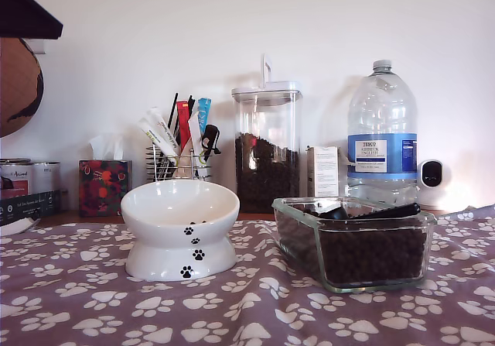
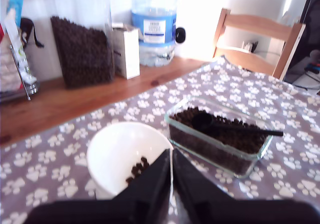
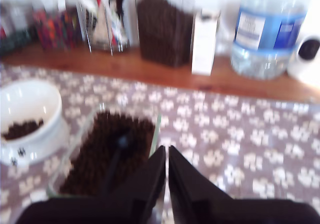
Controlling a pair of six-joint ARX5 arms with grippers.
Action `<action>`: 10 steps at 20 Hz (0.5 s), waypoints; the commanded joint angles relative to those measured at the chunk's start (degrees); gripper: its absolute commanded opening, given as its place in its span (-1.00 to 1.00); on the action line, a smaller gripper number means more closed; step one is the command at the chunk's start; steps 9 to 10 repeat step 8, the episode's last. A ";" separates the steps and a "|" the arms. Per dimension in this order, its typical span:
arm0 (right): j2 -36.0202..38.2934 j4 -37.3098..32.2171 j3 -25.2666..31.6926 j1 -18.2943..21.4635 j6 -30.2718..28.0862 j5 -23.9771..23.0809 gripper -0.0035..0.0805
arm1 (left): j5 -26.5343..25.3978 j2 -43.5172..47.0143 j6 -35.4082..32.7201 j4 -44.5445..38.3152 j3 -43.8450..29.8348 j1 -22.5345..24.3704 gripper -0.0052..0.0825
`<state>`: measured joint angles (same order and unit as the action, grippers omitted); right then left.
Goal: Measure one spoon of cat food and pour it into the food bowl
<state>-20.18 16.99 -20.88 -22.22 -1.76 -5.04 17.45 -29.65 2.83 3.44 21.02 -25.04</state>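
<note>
In the exterior view, the bowl [image 1: 180,230] hides its contents behind its near wall, and the spoon's handle shows above the dish [image 1: 352,241] rim. Neither arm shows there. The second wrist view is blurred, so the spoon [image 3: 116,156] reads only as a dark streak on the kibble [image 3: 100,159].

exterior view sits low at table level; both wrist views look down on the food bowl [image 2: 127,161].
</note>
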 commanded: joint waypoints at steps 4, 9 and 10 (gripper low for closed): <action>-0.50 6.99 0.35 -0.07 0.09 0.00 -0.94 | 0.04 -0.35 0.17 5.01 -0.98 -0.11 -0.92; -0.50 12.41 0.35 -0.07 0.07 0.00 -0.94 | 0.02 -0.33 0.17 10.10 -0.98 -0.11 -0.92; -0.50 12.41 0.35 -0.07 0.07 0.00 -0.94 | 0.02 -0.33 0.17 10.10 -0.98 -0.11 -0.92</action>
